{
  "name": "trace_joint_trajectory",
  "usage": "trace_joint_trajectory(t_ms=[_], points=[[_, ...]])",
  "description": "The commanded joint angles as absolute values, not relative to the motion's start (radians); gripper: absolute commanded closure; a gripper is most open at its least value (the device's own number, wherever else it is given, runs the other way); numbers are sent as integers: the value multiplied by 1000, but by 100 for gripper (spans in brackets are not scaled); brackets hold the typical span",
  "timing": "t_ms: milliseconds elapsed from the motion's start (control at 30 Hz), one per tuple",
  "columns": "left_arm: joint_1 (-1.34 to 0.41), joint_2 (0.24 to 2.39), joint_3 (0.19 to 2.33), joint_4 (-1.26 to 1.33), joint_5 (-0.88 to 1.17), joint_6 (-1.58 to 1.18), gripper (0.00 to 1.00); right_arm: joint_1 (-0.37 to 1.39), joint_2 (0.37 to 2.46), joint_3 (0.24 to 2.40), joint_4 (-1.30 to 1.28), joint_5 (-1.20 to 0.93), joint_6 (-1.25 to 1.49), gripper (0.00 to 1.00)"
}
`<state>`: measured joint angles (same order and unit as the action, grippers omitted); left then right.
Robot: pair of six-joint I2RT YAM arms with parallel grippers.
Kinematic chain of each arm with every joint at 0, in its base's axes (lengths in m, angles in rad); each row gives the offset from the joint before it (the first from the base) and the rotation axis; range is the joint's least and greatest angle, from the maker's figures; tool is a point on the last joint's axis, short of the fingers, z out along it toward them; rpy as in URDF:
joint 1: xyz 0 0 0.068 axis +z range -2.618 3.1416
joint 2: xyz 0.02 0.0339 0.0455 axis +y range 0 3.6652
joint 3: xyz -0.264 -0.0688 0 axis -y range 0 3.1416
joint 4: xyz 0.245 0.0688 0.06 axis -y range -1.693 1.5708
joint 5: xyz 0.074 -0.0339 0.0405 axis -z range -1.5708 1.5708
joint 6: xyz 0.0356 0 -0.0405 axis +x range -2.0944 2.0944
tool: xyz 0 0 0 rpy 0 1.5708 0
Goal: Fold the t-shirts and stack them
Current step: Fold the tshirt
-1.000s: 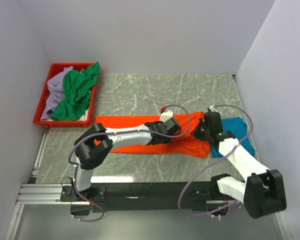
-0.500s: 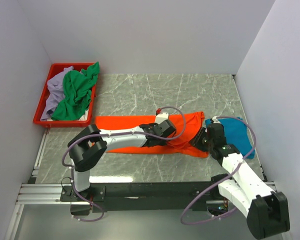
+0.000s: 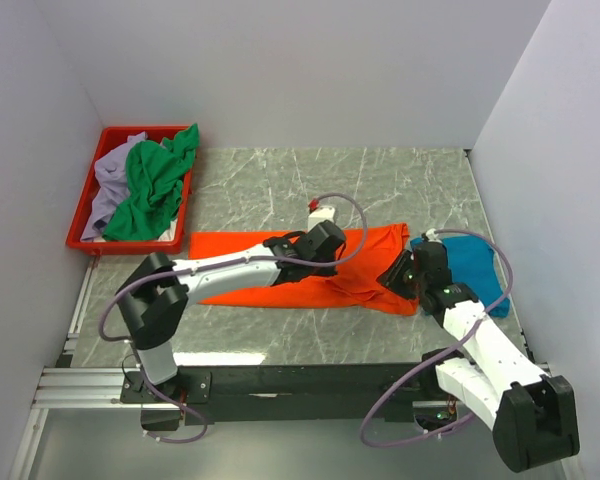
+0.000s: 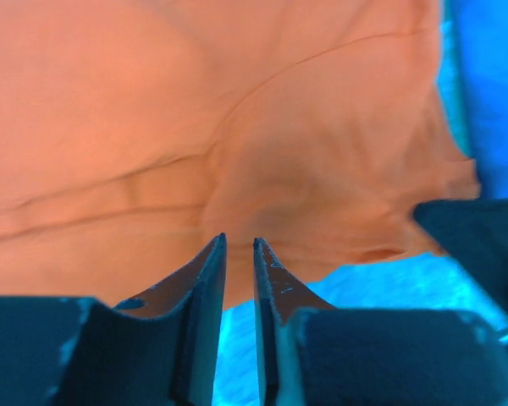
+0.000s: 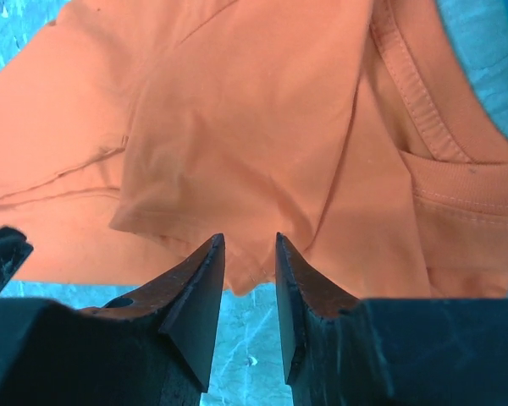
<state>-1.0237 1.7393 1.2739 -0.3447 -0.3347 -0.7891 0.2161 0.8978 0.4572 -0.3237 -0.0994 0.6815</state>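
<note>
Since letting go a second ago, left claw (image 4: 237, 244) and right claw (image 5: 250, 238) stand slightly spread and empty above the bright orange cloth t-shirt's (image 3: 240, 270) 3 o'clock half. Bare grey marbled counter (image 3: 380, 185) lies toward 12 o'clock.

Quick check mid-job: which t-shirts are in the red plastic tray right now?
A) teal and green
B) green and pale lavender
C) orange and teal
B: the top view shows the crumpled green cloth t-shirt and the pale lavender cloth t-shirt piled together inside the red plastic tray.
</note>
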Motion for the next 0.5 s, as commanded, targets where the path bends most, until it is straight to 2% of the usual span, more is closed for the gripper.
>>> trace_joint_trajectory(t_ms=[0, 267, 467], points=[[-1011, 1814, 1353, -284, -258, -756, 76, 225, 904, 430, -258, -123, 724, 63], [-974, 1905, 1284, -193, -155, -781, 86, 245, 910, 310, -199, -153, 779, 70], [-974, 1885, 1220, -169, -141, -790, 88, 249, 833, 268, -247, -164, 815, 74]])
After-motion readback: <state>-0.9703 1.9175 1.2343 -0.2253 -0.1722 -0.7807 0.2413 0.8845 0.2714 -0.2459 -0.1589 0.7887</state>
